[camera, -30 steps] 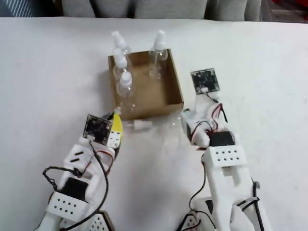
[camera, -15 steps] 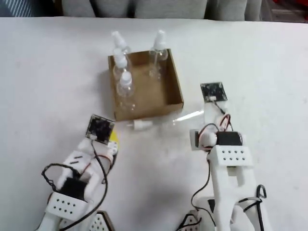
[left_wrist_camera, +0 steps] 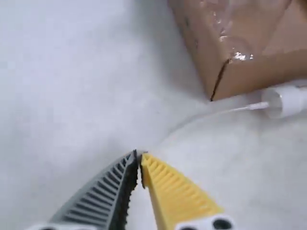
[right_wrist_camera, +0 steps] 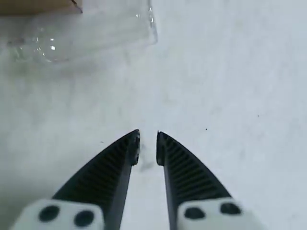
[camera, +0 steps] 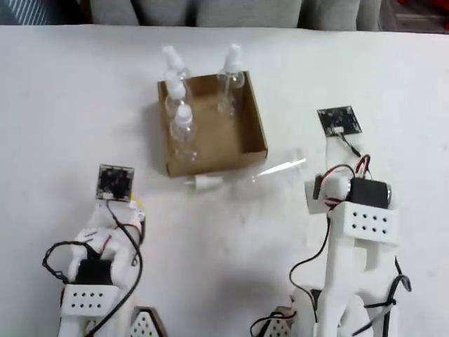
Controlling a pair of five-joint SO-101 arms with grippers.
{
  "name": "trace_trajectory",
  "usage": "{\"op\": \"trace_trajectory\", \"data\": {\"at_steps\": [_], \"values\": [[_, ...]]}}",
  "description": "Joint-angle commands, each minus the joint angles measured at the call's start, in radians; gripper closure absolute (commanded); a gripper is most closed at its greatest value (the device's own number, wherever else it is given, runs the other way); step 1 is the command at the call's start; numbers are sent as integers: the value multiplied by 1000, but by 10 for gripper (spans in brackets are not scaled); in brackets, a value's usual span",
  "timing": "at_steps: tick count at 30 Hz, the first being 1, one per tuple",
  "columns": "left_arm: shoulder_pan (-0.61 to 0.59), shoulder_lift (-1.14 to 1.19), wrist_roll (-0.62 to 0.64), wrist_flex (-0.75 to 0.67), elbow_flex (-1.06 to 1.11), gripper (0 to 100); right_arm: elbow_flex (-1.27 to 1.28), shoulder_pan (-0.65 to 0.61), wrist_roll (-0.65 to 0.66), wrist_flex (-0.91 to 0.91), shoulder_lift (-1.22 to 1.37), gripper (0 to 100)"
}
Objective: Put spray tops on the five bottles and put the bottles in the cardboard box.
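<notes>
You've four bottles (camera: 184, 125) seemingly in the cardboard box (camera: 256, 137); fifth bottle (camera: 279, 168), spray top (camera: 203, 182) lie loose. Left tool (left_wrist_camera: 139, 163) closed empty, right tool (right_wrist_camera: 147, 141) slightly parted.

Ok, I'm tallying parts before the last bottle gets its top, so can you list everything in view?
cardboard box: 1, brown, far middle of the table.
capped bottles: 4, clear with white spray tops, upright in or at the box's left and far sides; I cannot tell whether the far-left one is inside.
uncapped bottle: 1, clear, lying on the table off the box's near right corner.
loose spray top: 1, white, lying on the table before the box's near wall.
table: 1, white.
left gripper: 1, grey and yellow, shut, empty, over the table near-left of the box.
right gripper: 1, black, slightly open, empty, over the table near the uncapped bottle.
</notes>
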Motion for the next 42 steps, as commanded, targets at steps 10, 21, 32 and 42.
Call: {"op": "trace_trajectory", "data": {"at_steps": [10,21,32,42], "values": [[-44,-15,-141,6,-5,978,-319,36,23,-140,406,975],[-41,-15,-155,6,-5,978,-674,-38,21,-147,753,975],[-44,-15,-157,6,-5,977,-888,-117,21,-140,1055,975],[-44,-15,-157,6,-5,977,-890,-117,29,24,1153,975]]}}
